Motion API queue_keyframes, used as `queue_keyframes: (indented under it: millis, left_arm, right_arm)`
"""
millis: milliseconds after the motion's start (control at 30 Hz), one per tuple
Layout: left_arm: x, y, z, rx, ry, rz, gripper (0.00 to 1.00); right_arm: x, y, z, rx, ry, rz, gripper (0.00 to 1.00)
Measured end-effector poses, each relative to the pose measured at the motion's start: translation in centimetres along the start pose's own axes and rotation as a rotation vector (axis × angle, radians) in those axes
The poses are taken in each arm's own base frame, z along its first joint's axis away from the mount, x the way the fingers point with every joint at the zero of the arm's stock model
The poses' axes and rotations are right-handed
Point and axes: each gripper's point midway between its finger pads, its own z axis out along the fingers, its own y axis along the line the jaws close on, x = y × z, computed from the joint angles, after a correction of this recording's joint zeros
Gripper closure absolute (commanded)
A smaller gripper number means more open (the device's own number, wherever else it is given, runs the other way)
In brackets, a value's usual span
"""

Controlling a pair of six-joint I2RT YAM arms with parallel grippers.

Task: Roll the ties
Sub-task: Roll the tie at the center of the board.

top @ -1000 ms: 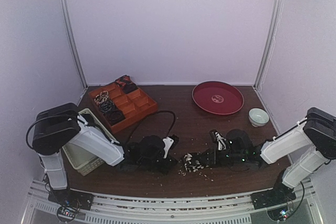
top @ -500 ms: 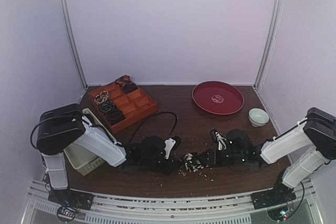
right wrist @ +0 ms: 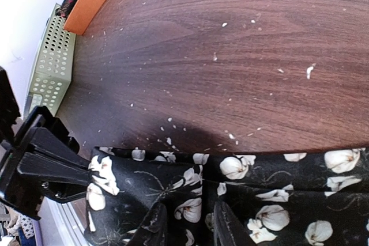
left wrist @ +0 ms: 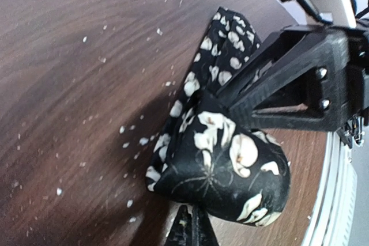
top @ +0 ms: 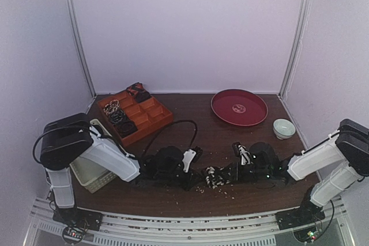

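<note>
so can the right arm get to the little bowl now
probably, the bowl sits on its side with bare table between, but the right gripper is open over the tie and would have to move away first

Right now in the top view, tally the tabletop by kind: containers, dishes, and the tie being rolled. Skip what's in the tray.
Orange tray: 1
White basket: 1
Red plate: 1
Pale bowl: 1
Tie being rolled: 1
Total: 5
</note>
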Motion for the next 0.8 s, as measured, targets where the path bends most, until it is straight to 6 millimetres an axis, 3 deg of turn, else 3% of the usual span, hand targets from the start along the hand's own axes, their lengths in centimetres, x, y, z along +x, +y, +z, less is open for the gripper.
queue_keyframes:
  millis: [800]
  left_arm:
    - [-2.7, -1.9, 0.8, 0.038, -0.019, 0.04, 1.0]
  right_arm:
    - [0.0, -1.2, -0.7, 0.06, -0.02, -0.04, 0.71]
